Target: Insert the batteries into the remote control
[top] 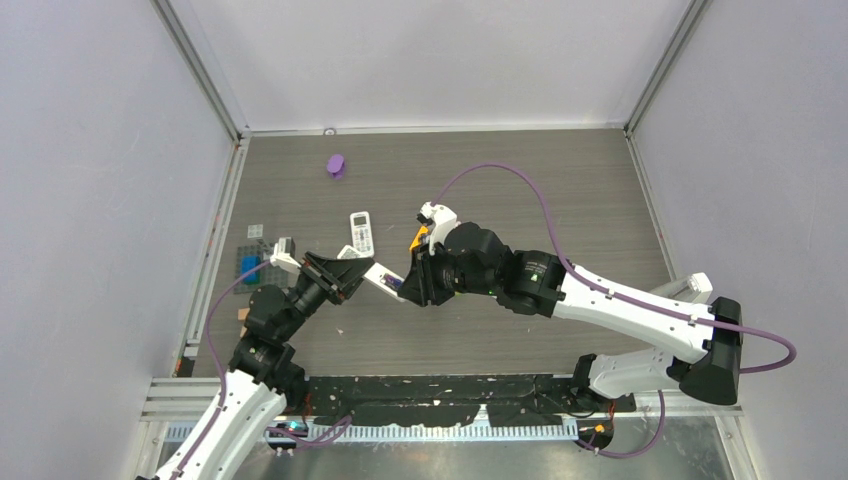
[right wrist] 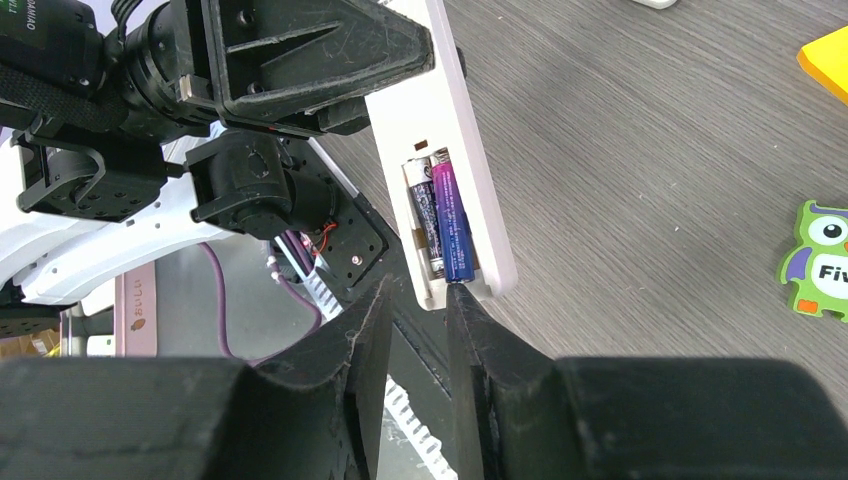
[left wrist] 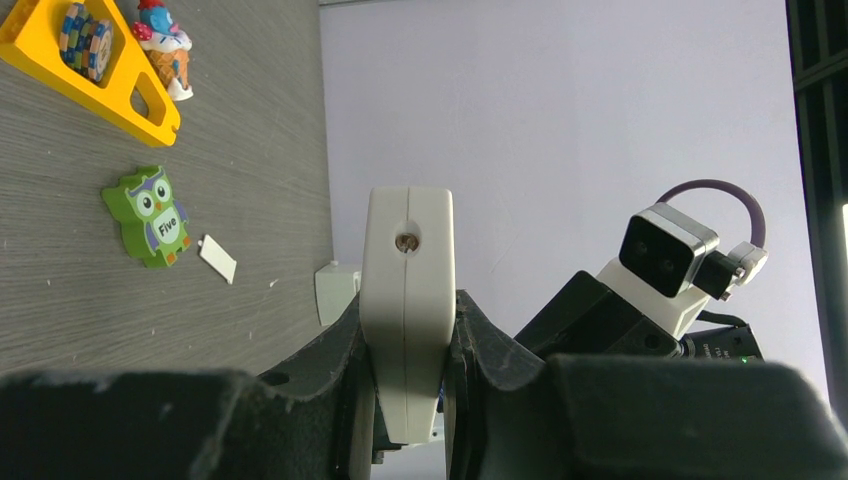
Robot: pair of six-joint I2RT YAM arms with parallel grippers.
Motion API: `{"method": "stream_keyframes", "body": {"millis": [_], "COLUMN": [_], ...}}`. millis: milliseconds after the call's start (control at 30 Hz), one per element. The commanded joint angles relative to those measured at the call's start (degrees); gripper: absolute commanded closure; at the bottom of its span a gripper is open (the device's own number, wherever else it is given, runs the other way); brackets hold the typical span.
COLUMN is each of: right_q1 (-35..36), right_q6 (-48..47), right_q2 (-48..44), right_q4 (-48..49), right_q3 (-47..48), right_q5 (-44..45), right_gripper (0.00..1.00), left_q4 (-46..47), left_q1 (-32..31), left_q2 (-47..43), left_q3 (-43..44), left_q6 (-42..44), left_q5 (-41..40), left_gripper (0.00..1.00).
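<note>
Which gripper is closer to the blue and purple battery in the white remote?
Right gripper: tips beside the blue and purple battery. Left gripper clamps the white remote farther along.

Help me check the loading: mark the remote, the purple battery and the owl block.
remote (right wrist: 420, 115), right wrist view, white back above the open compartment.
purple battery (right wrist: 452, 215), right wrist view, middle of its body.
green owl block (left wrist: 148, 212), left wrist view, its face.

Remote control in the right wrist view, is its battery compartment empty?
No, two batteries lie side by side inside the remote.
</note>
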Motion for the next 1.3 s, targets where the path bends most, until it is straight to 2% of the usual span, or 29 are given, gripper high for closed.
{"method": "stream_keyframes", "body": {"millis": [0,567,700,800,933,1267], "right_q1": [-0.11,-0.49,-0.7,-1.16,-1.88,-2.74], "right_q6": [0.15,-0.32,-0.41,-0.42,0.31,0.27], "right_q2": [-0.49,2.09,0.57,-1.43,-3.16,-3.03], "right_q4": [2.22,2.8,3.49,3.76,4.07,3.59], "right_q3": [1.46,2.49,1.97,1.16,0.14,-0.22], "right_q5": [0.97,0.97,-0.54,-3.35,-7.6,-6.77], "right_gripper": [0.72,0.77,0.73,0.62,0.56,0.56], "left_q4": [2.04,2.28,1.92,1.53,0.58,-0.88], "left_q1": [-0.17,-0.13,-0.13,-0.08,-0.13,-0.12], "left_q2": [-0.55,-0.89,-0.97,-0.96,-1.23,-2.36], "left_q3": [0.47,0.3,0.16,0.09,0.22,0.23], "left_q6": [0.43,0.52,0.61,0.6,1.04,1.48], "left_q5": [0.06,0.65,0.08,-0.55,-1.58,-2.06], "left_gripper": [1.0,1.0,1.0,1.0,1.0,1.0]}}
